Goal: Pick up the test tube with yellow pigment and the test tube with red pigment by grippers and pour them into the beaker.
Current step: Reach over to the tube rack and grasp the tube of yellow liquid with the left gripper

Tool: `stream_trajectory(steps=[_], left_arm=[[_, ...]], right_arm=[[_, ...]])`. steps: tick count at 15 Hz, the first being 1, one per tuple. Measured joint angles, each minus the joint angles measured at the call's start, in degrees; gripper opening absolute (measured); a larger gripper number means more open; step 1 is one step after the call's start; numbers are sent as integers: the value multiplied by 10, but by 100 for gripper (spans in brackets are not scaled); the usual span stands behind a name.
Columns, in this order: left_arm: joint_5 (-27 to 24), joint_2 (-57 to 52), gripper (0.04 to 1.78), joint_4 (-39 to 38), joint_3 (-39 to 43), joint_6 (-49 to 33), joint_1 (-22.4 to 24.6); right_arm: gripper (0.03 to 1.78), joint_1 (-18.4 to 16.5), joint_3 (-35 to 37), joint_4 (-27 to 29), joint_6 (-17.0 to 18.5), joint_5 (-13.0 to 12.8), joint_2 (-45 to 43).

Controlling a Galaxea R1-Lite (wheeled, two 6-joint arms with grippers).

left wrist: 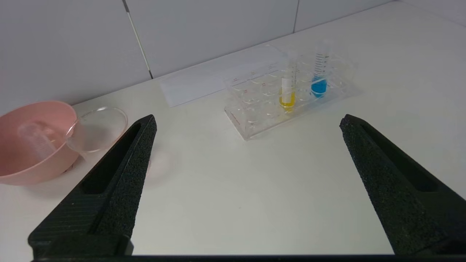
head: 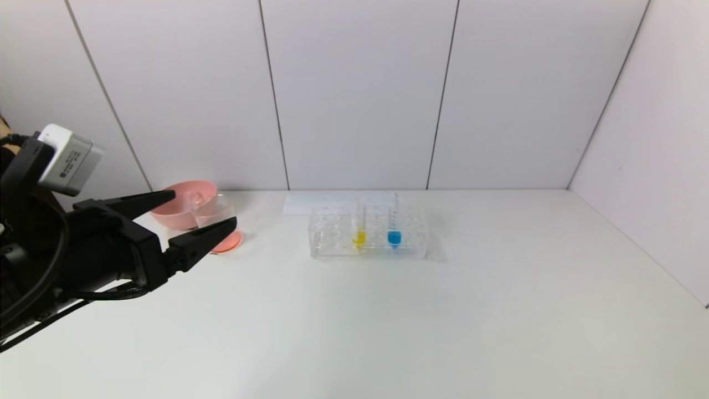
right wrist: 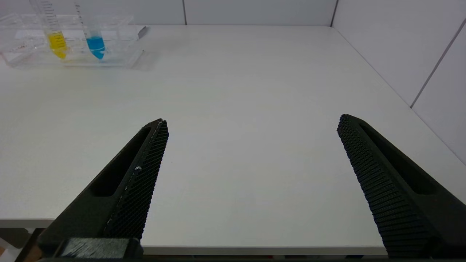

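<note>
The test tube with yellow pigment [head: 359, 230] stands upright in a clear rack [head: 332, 244] at the table's middle, and also shows in the left wrist view [left wrist: 287, 92] and the right wrist view [right wrist: 56, 36]. No tube with red liquid shows; an empty clear tube [left wrist: 34, 140] lies in the pink bowl. The beaker [head: 217, 206] stands beside the bowl, with orange-red liquid [head: 230, 243] at its bottom. My left gripper [head: 205, 209] is open and empty, in front of the beaker [left wrist: 96, 129] in the head view. My right gripper [right wrist: 251, 123] is open and empty above the table's front edge, outside the head view.
A pink bowl [head: 177, 213] stands at the back left against the wall. A blue-liquid tube [head: 394, 233] stands in the rack to the right of the yellow one. A white sheet [head: 310, 202] lies behind the rack. White walls close in the back and right.
</note>
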Motion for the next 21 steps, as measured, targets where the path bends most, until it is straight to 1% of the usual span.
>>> stream_trajectory(steps=[6, 9, 11, 13, 21], left_arm=[[0, 113, 176, -172, 41, -10, -51], [-1, 190, 176, -259, 40, -17, -69], [-4, 243, 176, -323, 35, -23, -76], [-6, 292, 176, -371, 22, -30, -80], [-7, 416, 176, -377, -73, -42, -100]], right_arm=[[170, 0, 0, 0, 0, 0, 0], [170, 0, 0, 0, 0, 0, 0], [170, 0, 0, 0, 0, 0, 0], [170, 0, 0, 0, 0, 0, 0], [170, 0, 0, 0, 0, 0, 0]])
